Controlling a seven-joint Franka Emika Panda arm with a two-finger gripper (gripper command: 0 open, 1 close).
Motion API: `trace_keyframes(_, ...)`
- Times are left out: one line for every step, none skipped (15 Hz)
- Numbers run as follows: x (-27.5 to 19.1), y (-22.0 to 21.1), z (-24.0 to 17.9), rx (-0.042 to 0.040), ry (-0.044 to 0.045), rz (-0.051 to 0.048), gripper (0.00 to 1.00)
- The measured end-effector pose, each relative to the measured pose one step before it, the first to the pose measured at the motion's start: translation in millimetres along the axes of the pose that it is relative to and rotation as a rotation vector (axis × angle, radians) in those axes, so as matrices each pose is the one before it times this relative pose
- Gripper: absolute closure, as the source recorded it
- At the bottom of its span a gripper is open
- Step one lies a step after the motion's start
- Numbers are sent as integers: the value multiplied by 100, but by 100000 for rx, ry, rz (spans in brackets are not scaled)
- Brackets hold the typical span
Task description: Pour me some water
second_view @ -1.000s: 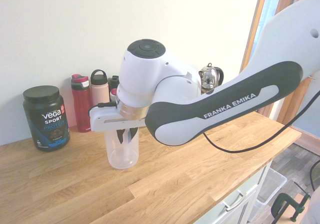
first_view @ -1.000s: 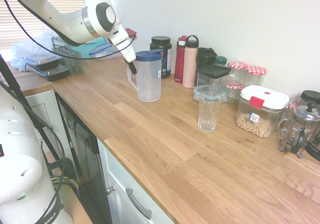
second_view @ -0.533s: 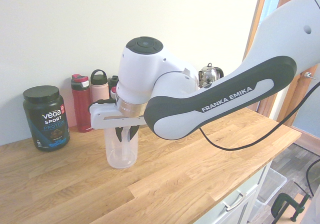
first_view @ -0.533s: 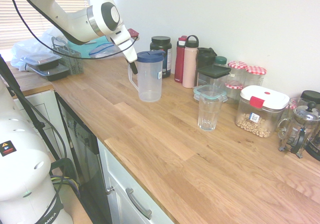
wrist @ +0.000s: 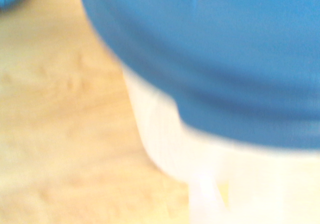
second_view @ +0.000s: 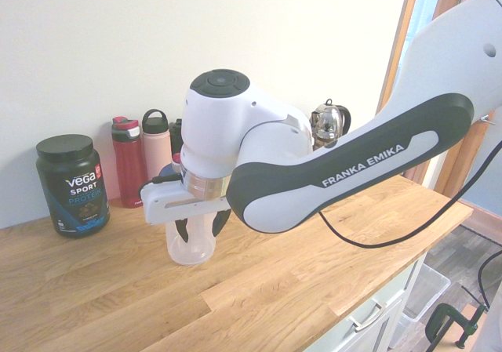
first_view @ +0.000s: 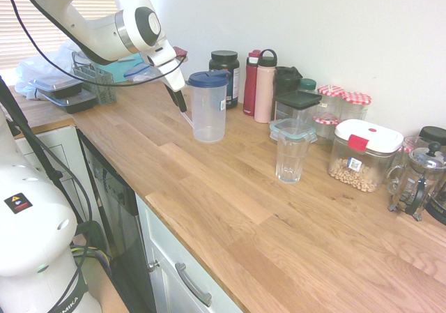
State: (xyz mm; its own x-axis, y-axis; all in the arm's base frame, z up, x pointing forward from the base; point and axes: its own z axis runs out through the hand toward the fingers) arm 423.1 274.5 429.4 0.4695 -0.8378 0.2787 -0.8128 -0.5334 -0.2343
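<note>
One blue-lidded pitcher (first_view: 208, 106), one empty glass (first_view: 290, 156), one end effector (second_view: 199, 227), fingers parted beside the pitcher's handle.

Bright daylight; blurred wrist view

The glossy white arm (second_view: 259, 144) has rounded, bulbous joints and a dark grey band printed "FRANKA EMIKA" in white. A round dark grey cap tops one joint. Its white hand (second_view: 198, 225) carries short black fingers (second_view: 182, 230). Thin black cables trail alongside.
</note>
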Motion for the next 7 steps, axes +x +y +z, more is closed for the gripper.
trace_keyframes(-149,493,-255,-2688,-1965,-4507,0)
trace_keyframes(-5,741,-606,-3386,-2394,-5308,0)
trace_keyframes(124,1192,-638,-3738,-2426,-5917,0)
trace_keyframes(453,1725,-511,-3316,-1896,-6059,0)
trace_keyframes(687,2136,-504,-2929,-1830,-5908,0)
trace_keyframes(1345,2630,-368,-2477,-2078,-4933,0)
trace_keyframes(1831,2770,-216,-542,-1317,-1679,0)
